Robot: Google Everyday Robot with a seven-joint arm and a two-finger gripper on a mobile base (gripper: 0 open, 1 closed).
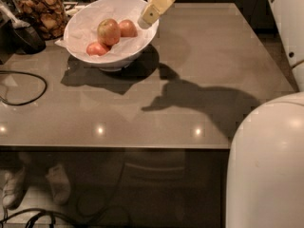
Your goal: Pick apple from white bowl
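The white bowl [80,37] stands at the back left of the grey-brown table [213,56]. In it lie three apples: the largest apple [109,31], yellow-green with a red blush, sits in the middle, with a smaller reddish one [127,28] to its right and another [97,49] in front of it. My gripper [147,19] comes down from the top edge and hangs over the bowl's right rim, just right of the apples and apart from them. It holds nothing that I can see.
A glass jar of brown snacks [42,13] stands behind the bowl at the left. A dark scoop-like object [24,36] and a black cable [23,87] lie at the table's left. My white arm casing [266,170] fills the lower right.
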